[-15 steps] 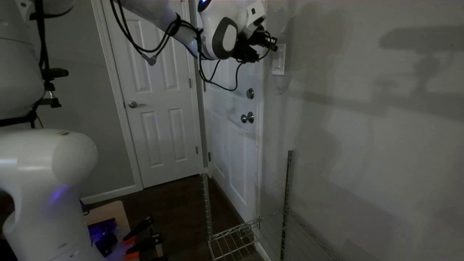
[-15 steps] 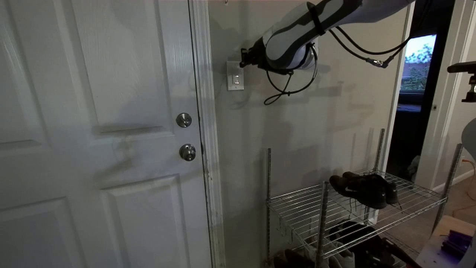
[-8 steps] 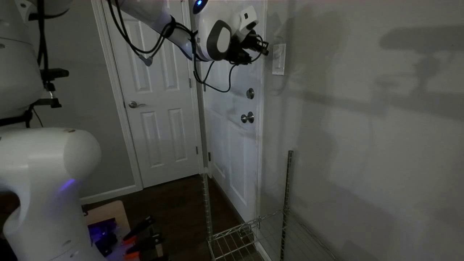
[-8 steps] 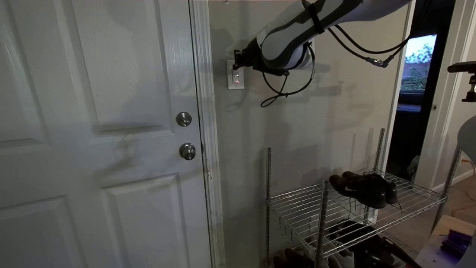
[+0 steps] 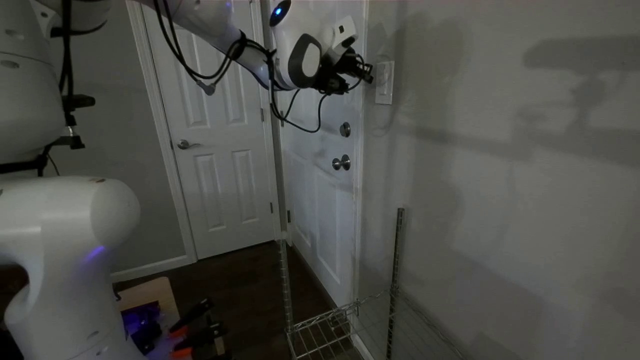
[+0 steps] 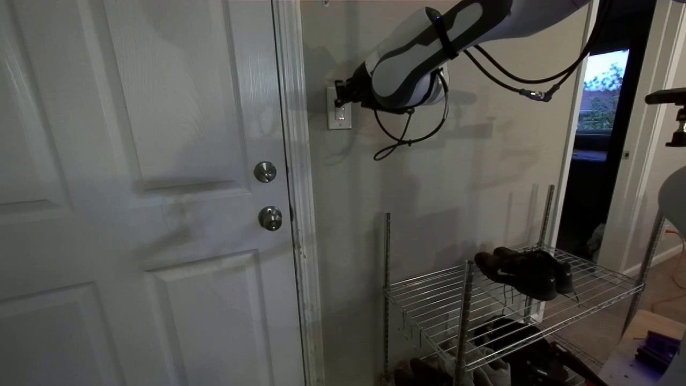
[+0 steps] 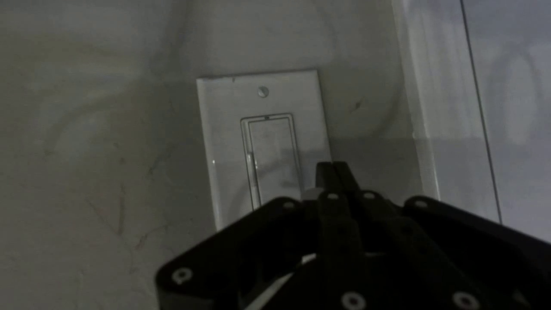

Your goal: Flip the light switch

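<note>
The light switch is a white upright wall plate with a long rectangular paddle. It shows in both exterior views [image 5: 384, 83] [image 6: 339, 123] and in the wrist view [image 7: 271, 146], where its lower part is hidden behind my gripper. My gripper [image 7: 333, 165] is shut and empty, its black fingertips together. In the wrist view the tips lie over the plate's right edge, right of the paddle. In an exterior view my gripper [image 5: 369, 74] is just short of the plate with a small gap. In an exterior view my gripper [image 6: 338, 94] covers the plate's upper part.
A white panelled door [image 6: 203, 225] with its frame [image 6: 297, 177] stands beside the switch, with a metal knob [image 6: 270, 219] and a deadbolt [image 6: 265, 172]. A wire rack [image 6: 466, 300] with dark shoes [image 6: 525, 272] stands below the arm. Cables [image 6: 412, 140] hang from the wrist.
My gripper has drawn back from the plate toward the door side, then lowered slightly alongside the plate's upper half. It was shut or nearly so throughout, as far as visible. The plate has not moved.
</note>
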You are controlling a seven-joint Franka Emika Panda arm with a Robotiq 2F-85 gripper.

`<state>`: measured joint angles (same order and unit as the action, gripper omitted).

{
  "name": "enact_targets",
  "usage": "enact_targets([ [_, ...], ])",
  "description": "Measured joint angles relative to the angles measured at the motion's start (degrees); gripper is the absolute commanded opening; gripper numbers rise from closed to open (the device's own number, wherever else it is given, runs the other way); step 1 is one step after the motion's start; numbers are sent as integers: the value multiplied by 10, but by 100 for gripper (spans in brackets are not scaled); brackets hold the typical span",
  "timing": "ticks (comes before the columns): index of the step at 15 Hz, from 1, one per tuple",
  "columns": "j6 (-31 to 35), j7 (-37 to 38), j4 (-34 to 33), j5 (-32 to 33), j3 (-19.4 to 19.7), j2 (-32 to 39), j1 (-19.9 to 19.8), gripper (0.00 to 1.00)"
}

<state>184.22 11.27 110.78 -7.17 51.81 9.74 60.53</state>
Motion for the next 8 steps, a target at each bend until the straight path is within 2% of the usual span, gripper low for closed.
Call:
enact_targets([
  [8,0,34,-42,-1,47,56,15,3],
])
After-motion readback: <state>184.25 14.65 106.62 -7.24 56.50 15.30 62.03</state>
